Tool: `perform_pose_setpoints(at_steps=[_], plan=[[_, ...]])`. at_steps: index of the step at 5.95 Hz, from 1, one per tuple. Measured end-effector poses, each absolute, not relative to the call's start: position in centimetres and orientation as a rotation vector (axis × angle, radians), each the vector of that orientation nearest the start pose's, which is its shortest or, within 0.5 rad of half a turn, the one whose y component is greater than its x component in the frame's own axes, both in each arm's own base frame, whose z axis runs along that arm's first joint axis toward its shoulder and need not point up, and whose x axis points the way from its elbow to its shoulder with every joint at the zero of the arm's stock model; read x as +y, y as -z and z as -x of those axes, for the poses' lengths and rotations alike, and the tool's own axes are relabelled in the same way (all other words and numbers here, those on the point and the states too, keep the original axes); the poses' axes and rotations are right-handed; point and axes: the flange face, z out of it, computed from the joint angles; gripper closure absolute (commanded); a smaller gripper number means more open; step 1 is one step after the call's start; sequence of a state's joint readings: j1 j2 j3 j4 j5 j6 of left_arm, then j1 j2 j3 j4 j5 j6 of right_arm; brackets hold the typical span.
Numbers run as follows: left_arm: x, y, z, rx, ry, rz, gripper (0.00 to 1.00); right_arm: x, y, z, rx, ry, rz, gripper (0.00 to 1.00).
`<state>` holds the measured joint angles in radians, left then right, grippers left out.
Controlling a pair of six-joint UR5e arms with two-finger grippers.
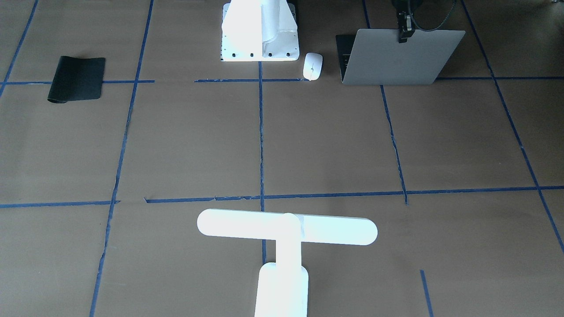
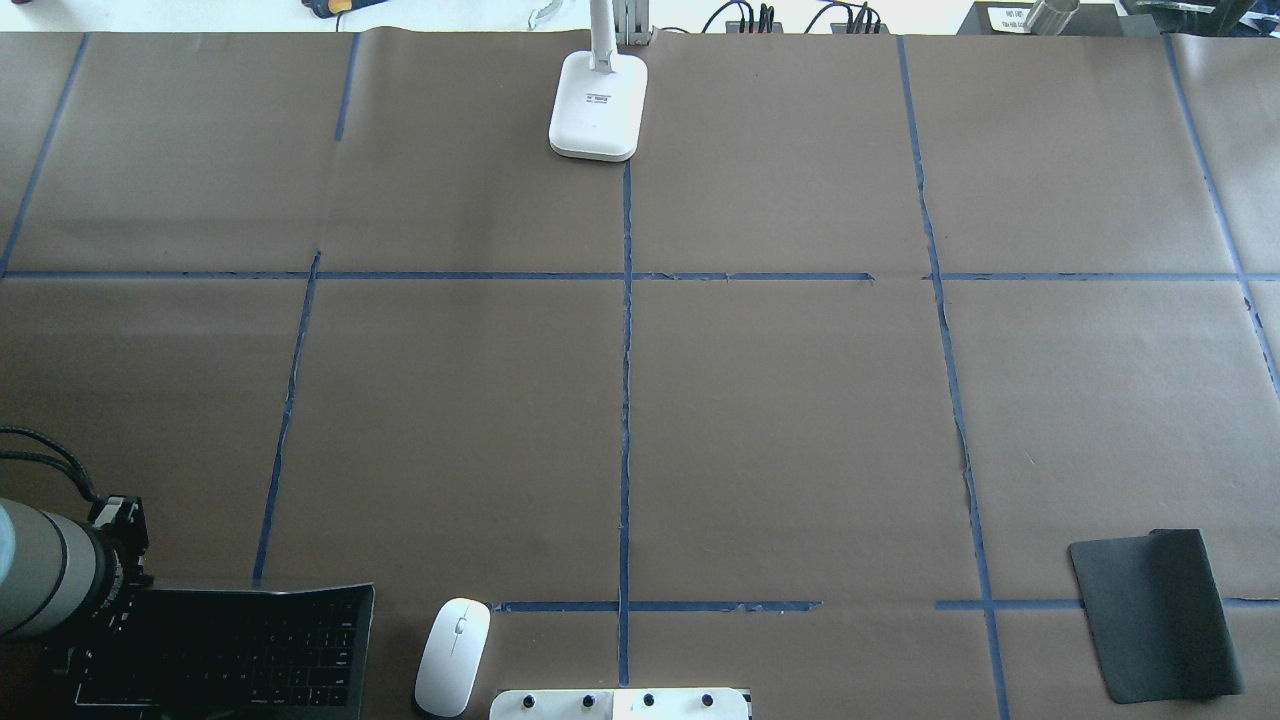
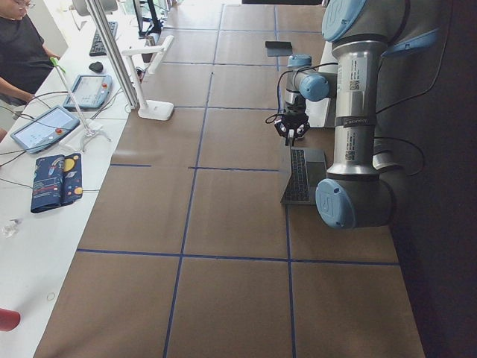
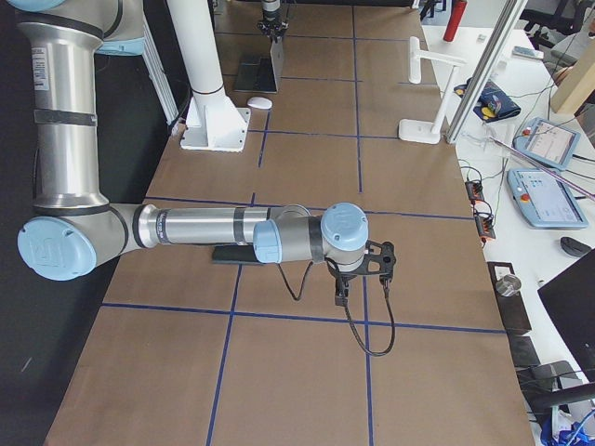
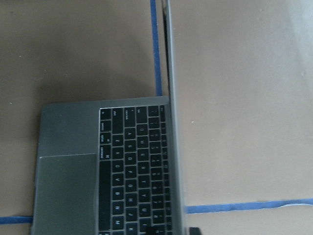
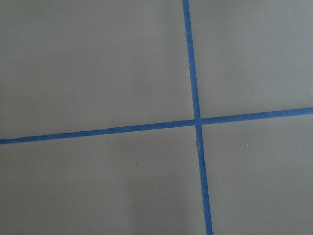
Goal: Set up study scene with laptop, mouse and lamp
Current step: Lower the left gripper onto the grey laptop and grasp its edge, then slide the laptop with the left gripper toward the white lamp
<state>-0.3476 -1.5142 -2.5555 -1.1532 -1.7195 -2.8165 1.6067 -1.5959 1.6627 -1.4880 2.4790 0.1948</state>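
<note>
The laptop stands open at the robot's near left, its lid raised and its black keys showing in the overhead view. My left gripper is at the top edge of the lid and is closing on it, still partly open. The left wrist view shows the lid edge-on beside the keyboard. The white mouse lies on the paper right beside the laptop. The white lamp stands upright at the table's far middle edge. My right gripper hangs over bare paper. It is open.
A black mouse pad lies at the near right, partly under the right arm in the right side view. The white bolted pedestal stands next to the mouse. Blue tape lines cross the brown paper. Tablets and cables lie beyond the far edge.
</note>
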Motion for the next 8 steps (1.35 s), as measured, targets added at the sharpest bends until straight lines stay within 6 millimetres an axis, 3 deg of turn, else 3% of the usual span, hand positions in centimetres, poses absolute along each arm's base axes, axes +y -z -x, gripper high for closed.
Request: perform_pose_setpoints(at_steps=[4,5,6,8], plan=[[-26.4,-30.0,-25.4,0.498,1.621,0.376,1.0,-48.9,-60.3,-7.3,-0.917,-0.145,-0.074,0.0],[-28.3,-29.6,-24.7,0.527,1.647,0.36,1.0,-48.9,-60.2,-7.3,-0.917,-0.144,-0.075,0.0],[-30.8,-29.6,-24.7,0.543,1.663,0.331,1.0,-48.9,-60.3,-7.3,-0.917,-0.145,-0.074,0.0],[-38.4,-27.8,-26.3,0.597,1.673,0.273,1.0,-48.7,-60.4,-7.2,-0.924,-0.145,-0.07,0.0]])
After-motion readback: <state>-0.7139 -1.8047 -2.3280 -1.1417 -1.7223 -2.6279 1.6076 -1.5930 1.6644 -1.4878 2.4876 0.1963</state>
